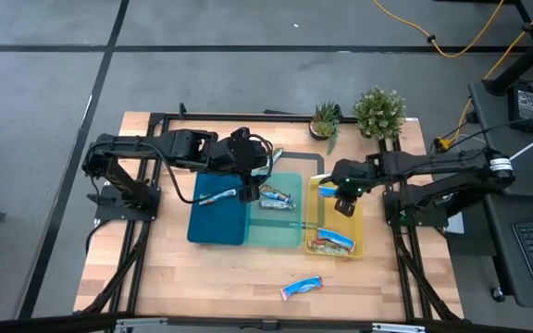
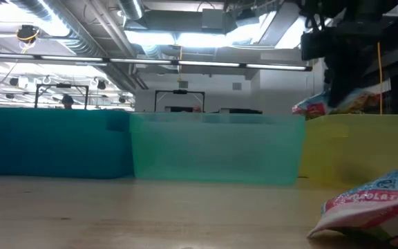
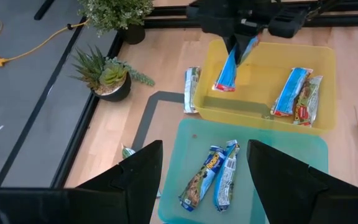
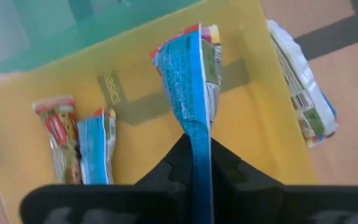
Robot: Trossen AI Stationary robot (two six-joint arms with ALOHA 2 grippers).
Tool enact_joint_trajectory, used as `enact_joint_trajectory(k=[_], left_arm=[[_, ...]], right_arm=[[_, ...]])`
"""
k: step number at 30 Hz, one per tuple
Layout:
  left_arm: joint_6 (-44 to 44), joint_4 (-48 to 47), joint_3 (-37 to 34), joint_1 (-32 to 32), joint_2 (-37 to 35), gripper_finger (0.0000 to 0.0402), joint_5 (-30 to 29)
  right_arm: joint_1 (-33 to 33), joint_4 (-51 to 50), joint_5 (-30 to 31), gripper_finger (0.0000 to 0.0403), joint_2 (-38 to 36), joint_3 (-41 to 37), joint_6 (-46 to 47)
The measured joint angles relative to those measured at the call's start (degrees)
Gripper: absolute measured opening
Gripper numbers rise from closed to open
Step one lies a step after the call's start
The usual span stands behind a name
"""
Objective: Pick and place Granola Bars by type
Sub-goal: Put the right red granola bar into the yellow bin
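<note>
From above we see three trays side by side on the wooden table (image 1: 248, 277): a dark-blue tray (image 1: 213, 217), a teal tray (image 1: 276, 222) and a yellow tray (image 1: 359, 242). The right gripper (image 1: 343, 204) hangs over the yellow tray's far half, and its own wrist view tells us what the high view cannot: its fingers are clamped on the end of a blue-and-white bar (image 4: 191, 87) that hangs above the tray floor. The left wrist view shows the same held bar from across the table, above the yellow tray, with two more bars (image 3: 297, 93) lying side by side in that tray, one blue and one red-and-green. That view also shows a bar (image 3: 192, 89) on the table against the outside of the yellow tray's wall, which is hard to make out from above. The left gripper (image 1: 248, 185) hovers over the border between the dark-blue and teal trays with its fingers (image 3: 135, 177) part open and nothing between them; below it, two bars (image 3: 213, 177) lie touching in the teal tray. The high view shows a single bar (image 1: 216, 197) in the dark-blue tray and a stray bar (image 1: 302, 288) on the bare table near the front edge. The low view shows that stray bar close up, red-and-white face toward the camera, and also the tray walls and the right gripper with its bar.
</note>
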Motion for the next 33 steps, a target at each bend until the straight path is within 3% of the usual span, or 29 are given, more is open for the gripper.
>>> enact_joint_trajectory(k=[6, 13, 23, 33], left_arm=[[0.00, 0.02, 0.00, 0.00, 0.00, 0.0226, 0.01], [0.00, 0.02, 0.00, 0.00, 0.00, 0.0226, 0.01], [0.00, 0.22, 0.00, -0.02, 0.00, 0.0226, 0.01], [-0.08, 0.22, 0.00, -0.02, 0.00, 0.0226, 1.69]], right_arm=[[0.00, 5.00, -0.01, 0.0015, 0.02, -5.02, 3.61], [0.00, 6.17, -0.89, 0.0036, 0.70, -8.54, 5.45], [-0.09, 10.14, -0.89, 0.0018, 8.58, -9.57, 3.82], [-0.09, 10.57, -0.93, 0.0041, 12.96, -9.57, 3.29]])
